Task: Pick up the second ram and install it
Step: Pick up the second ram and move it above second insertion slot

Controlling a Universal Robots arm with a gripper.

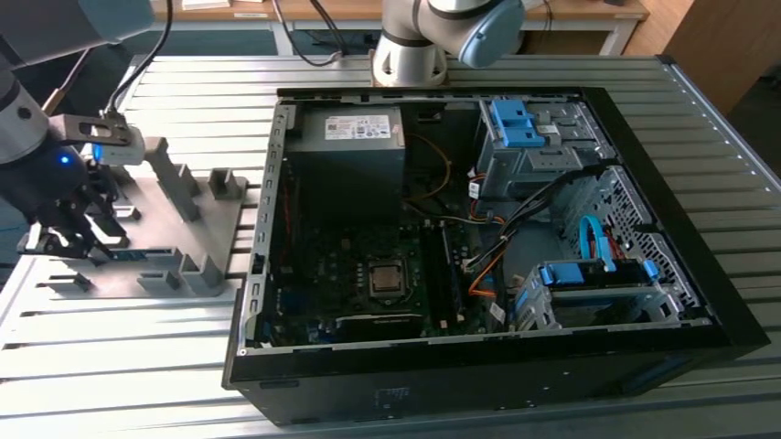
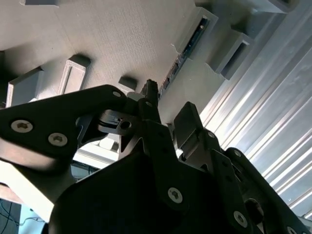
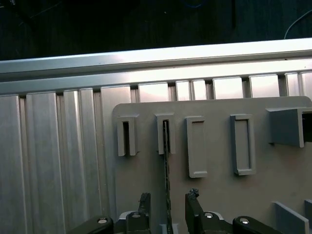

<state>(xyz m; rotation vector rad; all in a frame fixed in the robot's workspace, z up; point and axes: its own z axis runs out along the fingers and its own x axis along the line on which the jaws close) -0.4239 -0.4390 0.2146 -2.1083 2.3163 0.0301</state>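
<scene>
**Gripper straddling the second ram at the holder plate**

Over at the exterior view's left, the arm is reaching down and its dark gripper [image 1: 71, 230] is hanging low over the grey holder plate [image 1: 153, 229]. The plate is lying flat on the slatted metal table [image 1: 110, 366]. The second ram [image 1: 128, 253] is sitting on that plate, on the side nearer the lower edge of the frame. From here it is showing as a thin bluish strip standing on its long edge, just beside the gripper.

In the first wrist view the stick is appearing edge-on as a narrow dark line. Its far end is resting in one of the slotted blocks [image 3: 160, 134], and its near end is running in between the two fingers [image 3: 145, 199]. The fingers are standing apart, one on each side of the board. A visible gap is showing on both sides, so they are straddling it and clamping nothing.

In the second wrist view the same stick [image 2: 189, 43] is lying tilted across the pale plate beyond the black finger linkages.

To the right of the plate, filling the middle of the exterior view, the open computer case [image 1: 488, 366] is lying on its side. Its motherboard [image 1: 342, 265] and processor [image 1: 388, 279] are facing up, well apart from the gripper. The arm's base [image 1: 415, 41] is sitting on the table at the top of the frame, behind the case.
</scene>
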